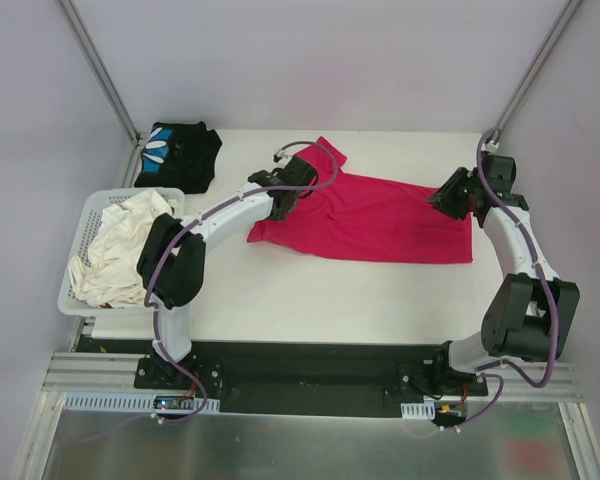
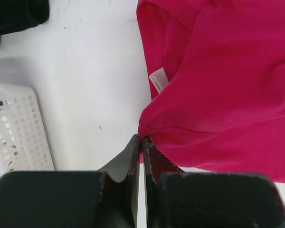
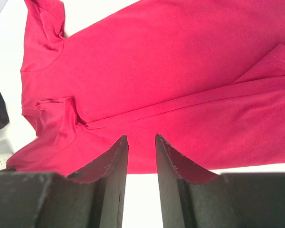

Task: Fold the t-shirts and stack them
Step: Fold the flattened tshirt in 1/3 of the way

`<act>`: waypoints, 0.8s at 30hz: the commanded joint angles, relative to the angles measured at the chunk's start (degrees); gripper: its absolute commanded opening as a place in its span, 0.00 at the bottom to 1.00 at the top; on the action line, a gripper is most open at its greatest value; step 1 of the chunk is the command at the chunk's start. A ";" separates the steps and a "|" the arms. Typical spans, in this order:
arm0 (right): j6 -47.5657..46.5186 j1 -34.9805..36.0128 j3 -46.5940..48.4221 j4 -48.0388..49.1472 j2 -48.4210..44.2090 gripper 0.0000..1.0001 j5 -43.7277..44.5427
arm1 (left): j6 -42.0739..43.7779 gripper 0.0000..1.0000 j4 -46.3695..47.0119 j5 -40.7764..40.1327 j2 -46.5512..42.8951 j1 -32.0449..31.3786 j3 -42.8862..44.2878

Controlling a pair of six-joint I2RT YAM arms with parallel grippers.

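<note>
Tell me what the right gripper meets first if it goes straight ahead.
Likely the red shirt: the right gripper, open, points at its middle, though its height above the cloth is unclear.

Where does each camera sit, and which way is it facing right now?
Top external: overhead from the near side, looking down at the table, red t-shirt, black t-shirt and basket; left arm and right arm show whole.
Left wrist: behind the left tool, looking along it; it is shut on the red t-shirt's edge, basket to the left.
Right wrist: behind the open right tool, looking across the red t-shirt toward its collar.
Shared: all three show the red t-shirt.
</note>
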 commanded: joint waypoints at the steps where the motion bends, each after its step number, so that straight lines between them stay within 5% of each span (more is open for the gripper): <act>1: 0.61 -0.29 -0.32 0.52 0.43 0.33 1.95 | 1.66 0.02 -1.80 -1.96 -4.28 -0.12 -1.92; 24: 2.55 0.32 -8.41 1.49 6.94 0.37 4.85 | 5.01 0.00 -1.44 -0.21 5.38 4.27 6.86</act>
